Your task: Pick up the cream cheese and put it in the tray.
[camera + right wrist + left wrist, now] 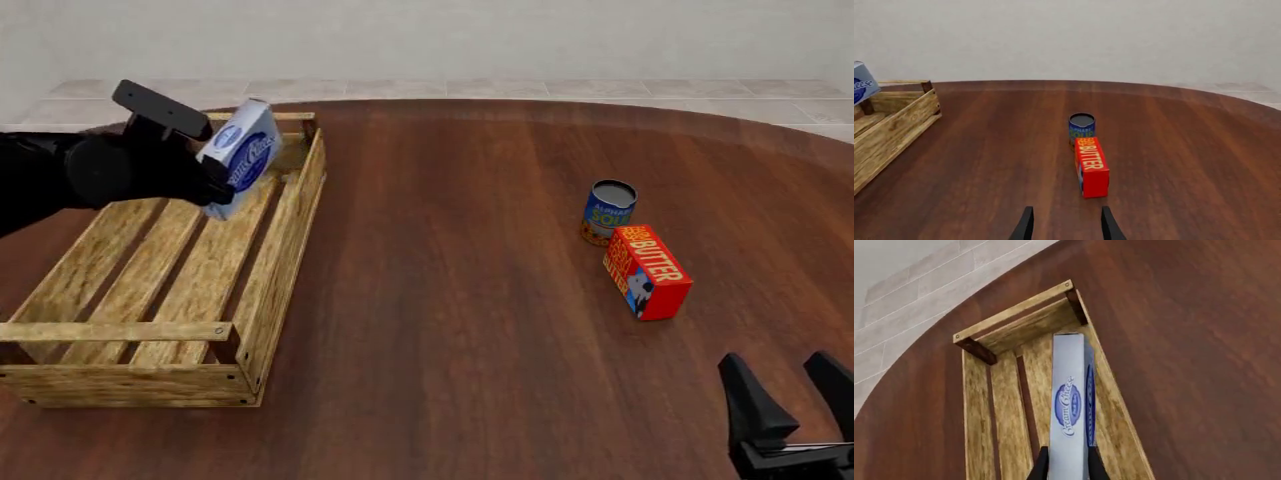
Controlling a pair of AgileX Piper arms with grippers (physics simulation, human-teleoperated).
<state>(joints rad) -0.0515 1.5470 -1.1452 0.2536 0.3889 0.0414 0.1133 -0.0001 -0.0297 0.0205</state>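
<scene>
The cream cheese [244, 153] is a pale blue-and-white box with a dark blue oval logo, held tilted over the far end of the tray [287, 262]. My left gripper [214, 185] is shut on it; in the left wrist view the cream cheese [1071, 405] stands between the dark fingers, above the slats of the tray [1011, 405]. The box's lower corner hangs close to the slats; I cannot tell whether it touches. My right gripper [790, 395] stands open at the near right of the table, nothing between its fingers [1027, 225]. The cream cheese [863, 83] also shows at the right wrist view's edge.
A red-orange butter box [645, 271] lies on the table right of centre, with a small blue can [609, 211] touching its far end. Both show ahead of the right gripper: butter box [1091, 167], can [1081, 128]. The round table's far edge curves behind the tray.
</scene>
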